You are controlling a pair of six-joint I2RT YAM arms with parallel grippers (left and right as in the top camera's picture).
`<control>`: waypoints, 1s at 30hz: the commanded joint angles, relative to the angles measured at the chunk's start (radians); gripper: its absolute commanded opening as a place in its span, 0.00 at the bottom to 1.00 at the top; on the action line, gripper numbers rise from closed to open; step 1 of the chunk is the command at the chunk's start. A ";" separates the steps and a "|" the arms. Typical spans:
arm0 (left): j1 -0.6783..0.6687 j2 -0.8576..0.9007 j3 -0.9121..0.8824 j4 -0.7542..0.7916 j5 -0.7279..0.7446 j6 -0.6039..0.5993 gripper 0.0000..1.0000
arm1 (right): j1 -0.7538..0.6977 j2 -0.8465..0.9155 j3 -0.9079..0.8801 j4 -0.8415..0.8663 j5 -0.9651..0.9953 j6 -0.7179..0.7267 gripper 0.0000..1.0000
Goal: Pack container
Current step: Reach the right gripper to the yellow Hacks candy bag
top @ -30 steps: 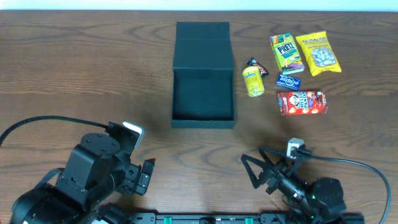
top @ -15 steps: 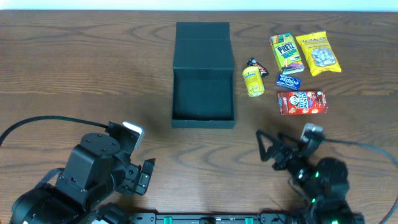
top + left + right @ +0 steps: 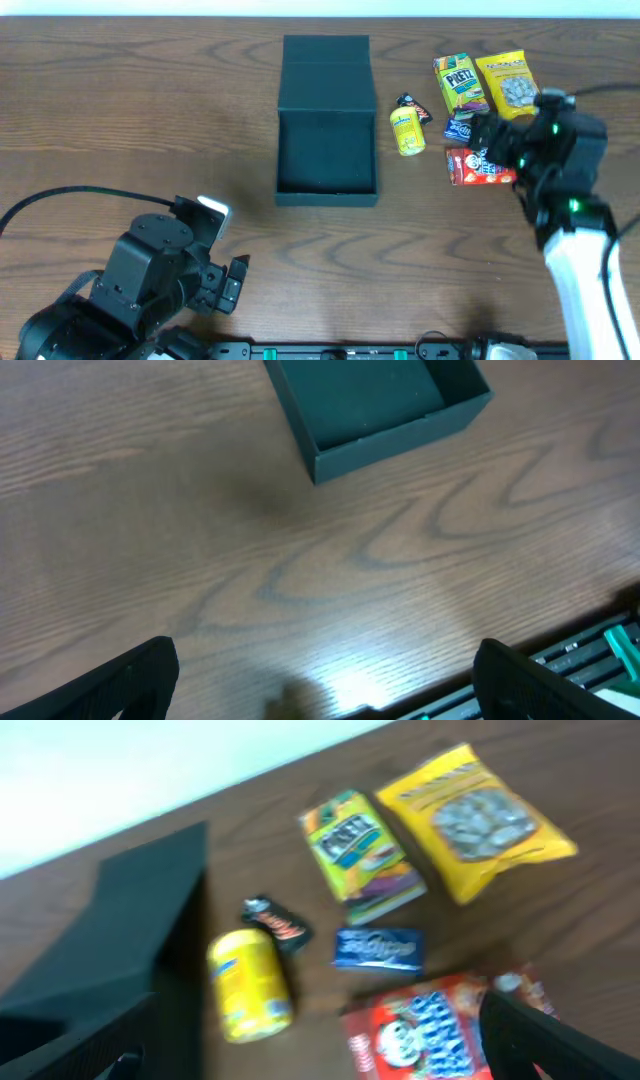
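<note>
Wood-grain bench from above, with the container sitting about mid-bench, a bit toward the far side. It's open, the lid flap laid back on its far side, and you can see its whole dark floor. Just right of it is the snack pile. A yellow can sits just beside the container's right wall, with a small dark packet on the can's far side. Then come a green pretzel box, a yellow bag, a blue packet and a red box. The right arm reaches up from the near right edge toward the far side, wrist turned left. That puts the right gripper over the snacks, partly covering the blue packet and the red box. Can't tell from up here whether it touches either. The left arm is folded up in the near left corner, well apart from the container.

Left wrist cam: the left gripper is spread wide, one dark finger in each bottom corner and only bare bench between them. The container's near wall shows at the top of the shot.

Right wrist cam is pretty blurry. The right gripper is spread wide here too, fingers out at the bottom corners and gripping nothing. It looks down on the red box, with the blue packet, yellow can and dark packet beyond. The pretzel box and yellow bag are farthest, and the container is off to the left.
</note>
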State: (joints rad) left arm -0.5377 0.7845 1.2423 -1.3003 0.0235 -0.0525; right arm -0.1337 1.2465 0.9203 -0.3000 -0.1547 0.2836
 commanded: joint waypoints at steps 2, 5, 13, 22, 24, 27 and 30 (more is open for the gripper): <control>0.002 0.000 0.004 -0.002 0.003 -0.007 0.95 | -0.014 0.174 0.139 0.005 0.165 -0.146 0.99; 0.002 0.000 0.004 -0.002 0.003 -0.008 0.95 | -0.021 0.303 0.236 0.026 0.242 -0.222 0.99; 0.002 0.000 0.004 -0.002 0.003 -0.008 0.95 | -0.072 0.591 0.480 0.084 0.256 -0.295 0.99; 0.002 0.000 0.004 -0.002 0.003 -0.008 0.95 | -0.085 0.834 0.653 0.072 0.216 -0.315 0.99; 0.002 0.000 0.004 -0.002 0.003 -0.007 0.95 | -0.084 0.859 0.654 0.068 0.205 -0.315 0.99; 0.002 0.000 0.004 -0.002 0.003 -0.008 0.95 | -0.084 0.886 0.654 0.050 0.199 -0.315 0.99; 0.002 0.000 0.004 -0.002 0.003 -0.008 0.95 | -0.083 0.901 0.654 0.046 0.198 -0.320 0.99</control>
State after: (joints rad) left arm -0.5377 0.7845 1.2423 -1.3010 0.0235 -0.0525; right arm -0.2104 2.1410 1.5532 -0.2535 0.0555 -0.0135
